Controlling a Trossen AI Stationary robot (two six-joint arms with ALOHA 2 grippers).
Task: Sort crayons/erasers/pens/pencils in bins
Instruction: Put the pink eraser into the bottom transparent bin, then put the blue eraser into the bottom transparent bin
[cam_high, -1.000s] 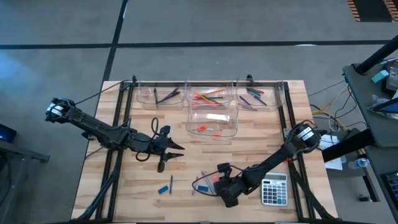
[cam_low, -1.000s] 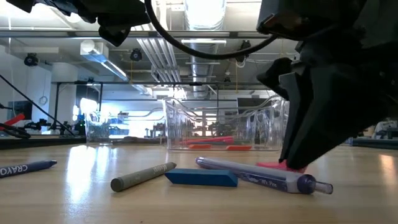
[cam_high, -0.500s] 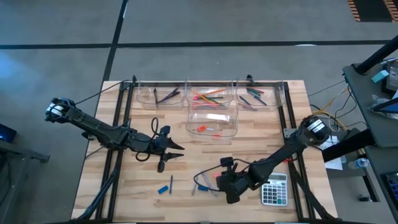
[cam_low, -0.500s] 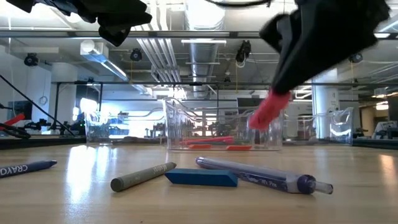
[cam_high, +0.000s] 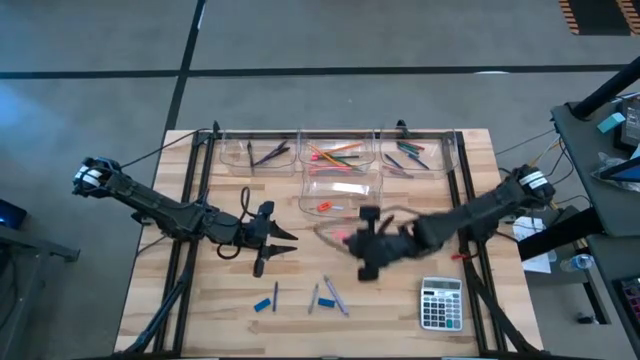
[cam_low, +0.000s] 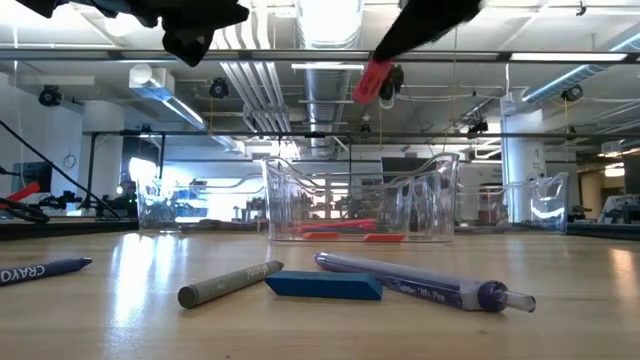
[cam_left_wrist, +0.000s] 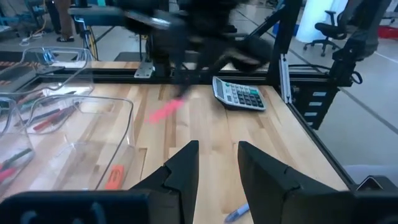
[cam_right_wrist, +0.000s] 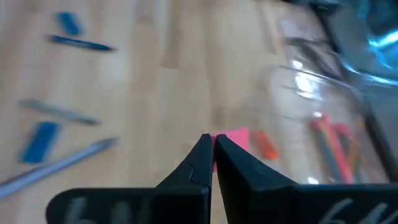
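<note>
My right gripper (cam_high: 348, 239) is shut on a pink eraser (cam_high: 342, 237), high above the table near the front clear bin (cam_high: 342, 196); the eraser also shows in the low view (cam_low: 377, 80) and the left wrist view (cam_left_wrist: 165, 111). My left gripper (cam_high: 287, 240) is open and empty, left of centre above the table. A blue eraser (cam_high: 262, 304), a blue crayon (cam_high: 275, 292), a grey crayon (cam_high: 313, 297) and a purple pen (cam_high: 335, 297) lie flat on the table near the front edge. My right gripper pinches the pink eraser's near end (cam_right_wrist: 221, 140) between its two fingertips. The rest of the eraser sticks out past the tips. The fingers slant down from the table's right. The eraser is lifted clear of the table.
Three clear bins (cam_high: 255, 152) (cam_high: 340, 150) (cam_high: 415, 152) with sticks stand along the far edge. The front bin holds red and orange pieces. A grey calculator (cam_high: 441, 303) lies at the front right. Black frame rails run down both sides of the table.
My right gripper has risen from the table near the front edge with the pink eraser and gone toward the far edge, up to the front bin. The eraser is lifted clear. The pen and crayon stay where they lay.
</note>
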